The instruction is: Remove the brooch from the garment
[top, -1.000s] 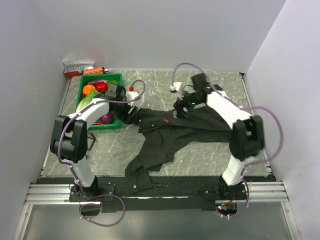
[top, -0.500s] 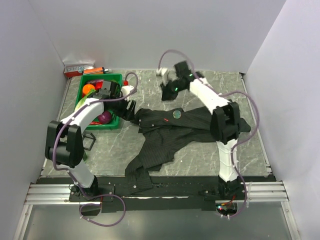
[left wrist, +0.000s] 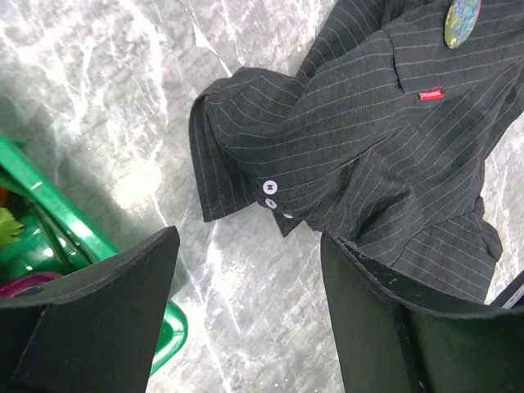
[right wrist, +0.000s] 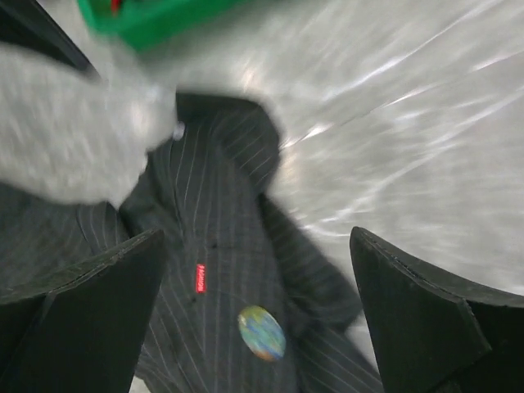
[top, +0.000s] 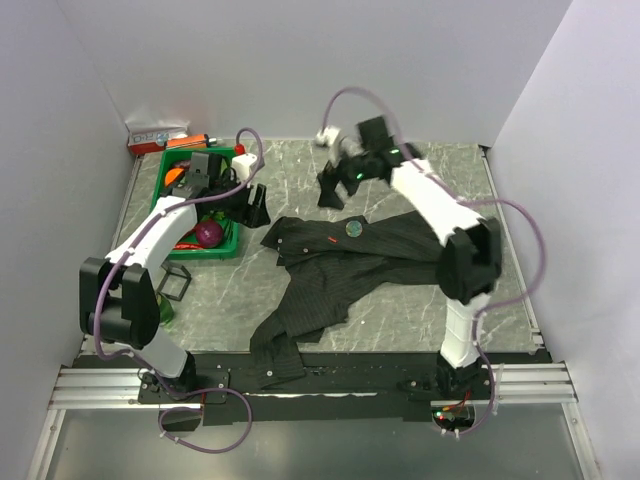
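The dark pinstriped garment (top: 340, 265) lies spread across the table. An oval blue-green brooch (top: 353, 228) is pinned on its chest, beside a small red sewn label (top: 331, 240). My left gripper (top: 255, 205) is open and empty, just left of the collar (left wrist: 237, 155); the brooch (left wrist: 460, 20) shows at the top right of the left wrist view. My right gripper (top: 333, 190) is open and empty, raised behind the garment. In the blurred right wrist view the brooch (right wrist: 262, 332) and the label (right wrist: 200, 277) lie between my open fingers (right wrist: 106, 295).
A green basket (top: 200, 152) holding fruit and vegetables stands at the back left, its corner showing in the left wrist view (left wrist: 98, 246). An orange box (top: 160, 140) lies behind it. A small black frame (top: 172, 285) sits by the left arm. Walls close three sides.
My right gripper has lifted off the garment's chest and gone back and left. My left gripper has risen almost straight up. The brooch now lies uncovered.
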You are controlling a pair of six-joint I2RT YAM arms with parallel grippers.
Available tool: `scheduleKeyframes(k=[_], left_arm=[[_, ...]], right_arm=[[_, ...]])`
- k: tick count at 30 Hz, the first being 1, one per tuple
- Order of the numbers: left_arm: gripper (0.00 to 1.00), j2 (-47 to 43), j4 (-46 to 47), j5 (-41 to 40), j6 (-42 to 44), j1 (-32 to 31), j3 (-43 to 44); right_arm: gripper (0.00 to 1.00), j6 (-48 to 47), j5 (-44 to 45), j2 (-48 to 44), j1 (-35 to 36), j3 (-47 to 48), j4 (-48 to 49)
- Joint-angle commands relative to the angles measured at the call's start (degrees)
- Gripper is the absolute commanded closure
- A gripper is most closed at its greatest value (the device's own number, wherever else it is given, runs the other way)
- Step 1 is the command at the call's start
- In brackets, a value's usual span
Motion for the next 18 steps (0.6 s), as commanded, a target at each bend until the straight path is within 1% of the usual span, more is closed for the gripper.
scheduleKeyframes(k=[1, 5, 8, 9, 10, 11, 12, 13, 16, 17, 18], left_arm=[[0.25, -3.7, -0.1, 1.5, -0.6, 0.8, -0.5], [0.25, -4.9, 0.2, 1.5, -0.7, 1.5, -2.0], [0.25, -5.4, 0.5, 1.6, -0.6, 1.7, -3.3], [0.25, -5.6, 0.6, 1.8, -0.7, 1.7, -3.9], [0.25, -5.5, 0.9, 1.9, -0.7, 1.7, -4.1], [0.25, -5.4, 0.9, 2.1, -0.7, 1.7, -4.2], [0.25, -5.2, 1.0, 2.2, -0.6, 1.7, -4.1], [0.25, -4.9, 1.2, 2.0, -0.7, 1.7, -4.1], [0.25, -4.7, 2.1, 1.7, -1.2, 1.8, -4.0], [0.25, -4.8, 3.1, 1.6, -1.4, 1.8, -4.0], [0.25, -4.7, 3.4, 1.6, -1.7, 1.8, -4.0]], right_arm=[[0.0, -4.4, 2.3, 8.6, 1.9, -0.4, -3.1], [0.03, -4.8, 2.1, 14.4, 3.5, 5.7, -6.7], [0.17, -5.3, 1.3, 17.4, 4.8, 9.5, -9.0], [0.35, -5.1, 1.5, 18.5, 5.0, 10.4, -10.0], [0.47, -4.6, 1.7, 18.9, 5.2, 11.4, -10.1], [0.57, -3.0, 1.5, 19.2, 5.1, 13.8, -10.3], [0.82, -2.2, 1.3, 19.3, 5.2, 15.2, -10.5], [1.0, -1.3, 1.5, 18.9, 5.2, 16.6, -10.1], [1.0, 5.2, -0.3, 14.5, 4.2, 19.6, -5.0], [1.0, 9.6, -1.1, 13.2, 3.5, 20.9, -3.6], [1.0, 11.8, -2.4, 10.3, 2.9, 21.5, -2.0]])
